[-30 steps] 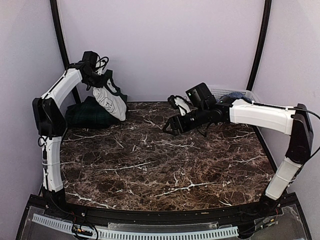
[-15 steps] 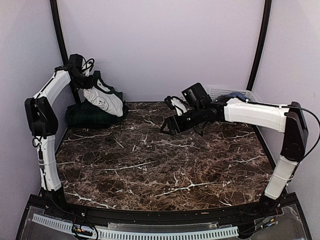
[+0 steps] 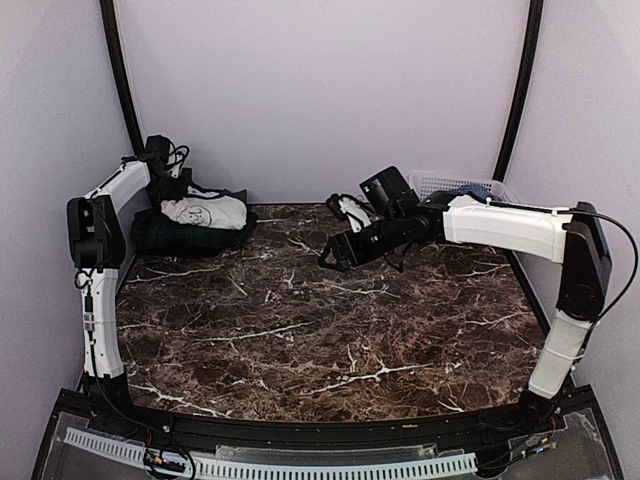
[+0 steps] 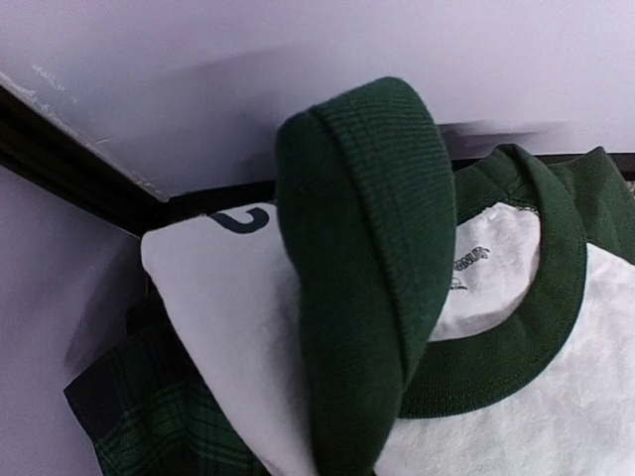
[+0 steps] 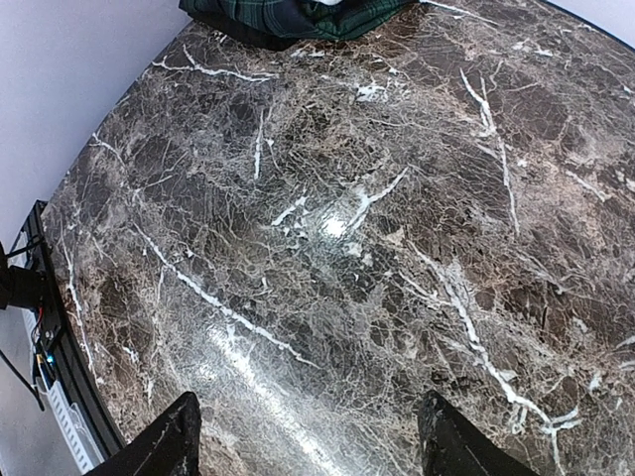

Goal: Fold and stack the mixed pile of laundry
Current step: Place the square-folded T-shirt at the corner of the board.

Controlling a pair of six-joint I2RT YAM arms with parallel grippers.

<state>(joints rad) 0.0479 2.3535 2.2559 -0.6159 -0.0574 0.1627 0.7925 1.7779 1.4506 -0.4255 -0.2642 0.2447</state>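
Lowered from before, my left gripper (image 3: 170, 180) pinches the white-and-green shirt (image 3: 207, 211) by its green trim, draped over the plaid garment (image 3: 150, 233) in the far-left corner, my right gripper (image 5: 308, 438) spread wide, empty, above the table (image 3: 330, 330).

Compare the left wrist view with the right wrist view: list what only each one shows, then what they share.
Only the left wrist view: a close look at the white garment, its dark green collar and a dark green ribbed band standing up right in front of the lens.
Only the right wrist view: the bare marble tabletop and the right gripper, open above it.
Both: the dark green plaid garment, seen at the top edge in the right wrist view, and the pale wall.
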